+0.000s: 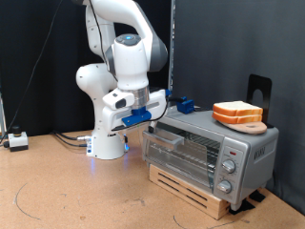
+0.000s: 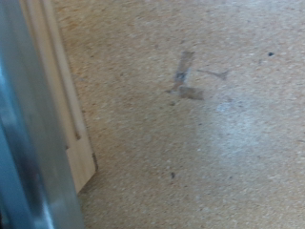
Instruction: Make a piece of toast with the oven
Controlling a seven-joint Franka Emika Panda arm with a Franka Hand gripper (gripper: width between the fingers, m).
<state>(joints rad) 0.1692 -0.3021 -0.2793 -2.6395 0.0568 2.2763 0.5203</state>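
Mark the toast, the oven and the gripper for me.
piece of toast (image 1: 237,112), exterior view, pale top face.
oven (image 1: 195,153), exterior view, glass door.
gripper (image 1: 152,112), exterior view, by the oven's left end.

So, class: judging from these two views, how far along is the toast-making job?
Little looks done. The piece of toast lies on a wooden board on top of the oven, not inside it, and the oven door looks partly open. In hand: the arm's hand sits by the oven's upper corner on the exterior view's left, holding nothing visible. The wrist view shows mostly tabletop. Getting the toast into the oven remains.
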